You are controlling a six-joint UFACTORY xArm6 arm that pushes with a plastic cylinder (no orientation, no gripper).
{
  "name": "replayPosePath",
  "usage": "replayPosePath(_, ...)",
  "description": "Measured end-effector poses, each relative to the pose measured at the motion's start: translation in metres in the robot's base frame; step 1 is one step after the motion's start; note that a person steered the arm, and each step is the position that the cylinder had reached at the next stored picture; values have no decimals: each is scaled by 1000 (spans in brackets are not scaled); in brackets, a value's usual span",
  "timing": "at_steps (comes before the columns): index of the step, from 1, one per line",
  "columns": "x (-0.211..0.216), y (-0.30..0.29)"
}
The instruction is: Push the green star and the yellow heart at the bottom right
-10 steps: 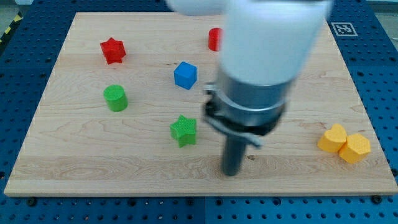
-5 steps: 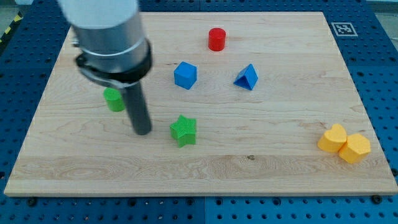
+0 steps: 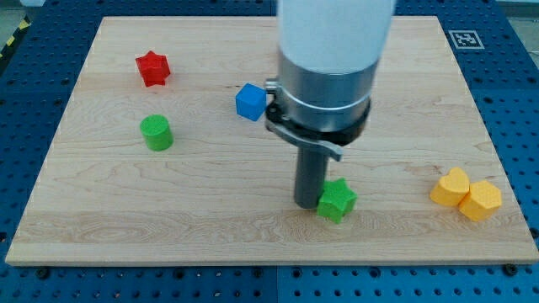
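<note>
Camera view: the arm comes down from the view's top edge, a wide pale body over a dark collar, with the dark rod standing upright below it. There are no jaws to open or close, only the rod. My tip point(image 3: 308, 203) rests on the wooden board point(image 3: 404, 244) in its lower middle part, pressed against the left side of the green star point(image 3: 337, 199), which sits just to the view's right of it and toward the bottom edge.

The yellow heart point(image 3: 450, 187) lies near the board's bottom right corner, touching a yellow hexagonal block point(image 3: 481, 201) on its right (the two sit as a pair, well apart from the star and the tip).

Toward the top left corner is a red star point(image 3: 152, 68). Below it, near the left edge, stands a green cylinder point(image 3: 156, 133). A blue cube point(image 3: 250, 102) sits just left of the arm's collar, in the upper middle of the board.

No brand names or readable writing show. A black-and-white square marker point(image 3: 466, 39) lies on the blue perforated table point(image 3: 34, 101), just off the board's top right corner.
</note>
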State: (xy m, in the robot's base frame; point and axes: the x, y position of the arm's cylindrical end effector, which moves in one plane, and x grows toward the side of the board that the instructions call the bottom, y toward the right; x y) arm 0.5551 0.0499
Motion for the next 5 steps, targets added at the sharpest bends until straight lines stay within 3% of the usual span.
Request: replayPosePath(5,2,115)
